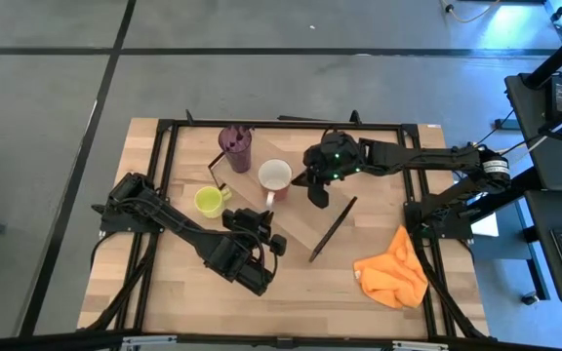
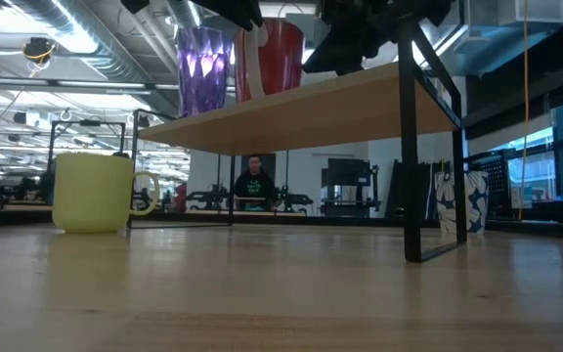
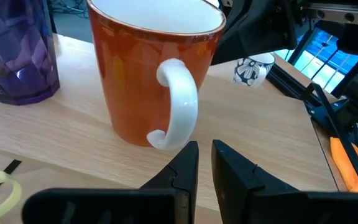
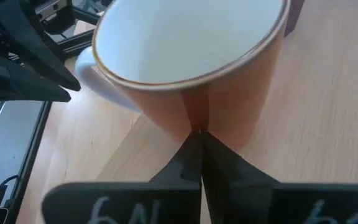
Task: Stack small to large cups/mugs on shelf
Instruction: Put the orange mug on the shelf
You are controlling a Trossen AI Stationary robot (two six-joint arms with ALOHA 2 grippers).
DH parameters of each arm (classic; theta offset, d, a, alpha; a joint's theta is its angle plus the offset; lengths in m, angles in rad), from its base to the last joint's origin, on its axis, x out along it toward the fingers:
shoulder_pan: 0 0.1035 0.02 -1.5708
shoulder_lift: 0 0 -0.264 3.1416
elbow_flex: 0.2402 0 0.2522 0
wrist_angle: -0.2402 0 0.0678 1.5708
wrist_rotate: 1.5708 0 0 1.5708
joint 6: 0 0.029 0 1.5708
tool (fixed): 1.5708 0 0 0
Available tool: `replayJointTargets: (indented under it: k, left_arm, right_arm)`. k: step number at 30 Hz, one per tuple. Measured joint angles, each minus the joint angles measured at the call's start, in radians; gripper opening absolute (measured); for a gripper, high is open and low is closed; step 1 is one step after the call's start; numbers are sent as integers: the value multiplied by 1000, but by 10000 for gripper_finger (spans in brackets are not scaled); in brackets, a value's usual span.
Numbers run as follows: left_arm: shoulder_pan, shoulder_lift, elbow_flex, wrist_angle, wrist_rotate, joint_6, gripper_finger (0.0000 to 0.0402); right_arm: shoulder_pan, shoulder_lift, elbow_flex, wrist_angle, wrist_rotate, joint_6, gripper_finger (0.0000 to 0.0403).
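Observation:
The light-wood shelf point(image 1: 301, 219) lies slantwise on the table. On it stand, on their bases, the purple tumbler point(image 1: 234, 146) and beside it the brownish-orange mug point(image 1: 274, 175), white inside, its white handle point(image 3: 176, 102) toward the near edge. The yellow-green mug point(image 1: 208, 201) stands on the tabletop to the shelf's left. The white-grey patterned mug point(image 3: 252, 68) shows beyond the shelf; the right arm hides it in the high view. My left gripper point(image 3: 204, 149) hovers just short of the handle, open by a narrow gap. My right gripper point(image 4: 199, 140) is shut at the mug's right side. My right gripper has its shut fingertips point(image 4: 197, 134) against the orange mug's outer wall point(image 4: 229, 112), low on the side away from the tumbler. It comes slanting down from the table's right. The mug stands upright on the shelf.
An orange cloth point(image 1: 393, 273) lies crumpled on the table near the right edge. Thin dark metal bars point(image 2: 413, 147) hold the shelf above the tabletop. The shelf's right half point(image 2: 360, 103) is bare wood. A person stands far off in the room point(image 2: 253, 181).

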Motion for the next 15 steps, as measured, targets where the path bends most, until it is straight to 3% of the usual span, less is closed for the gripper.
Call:
replayJointTargets:
  k: [15]
  left_arm:
    - [0,0,0,12,1,4,39]
  right_arm:
    - [0,56,0,62,-28,6,3]
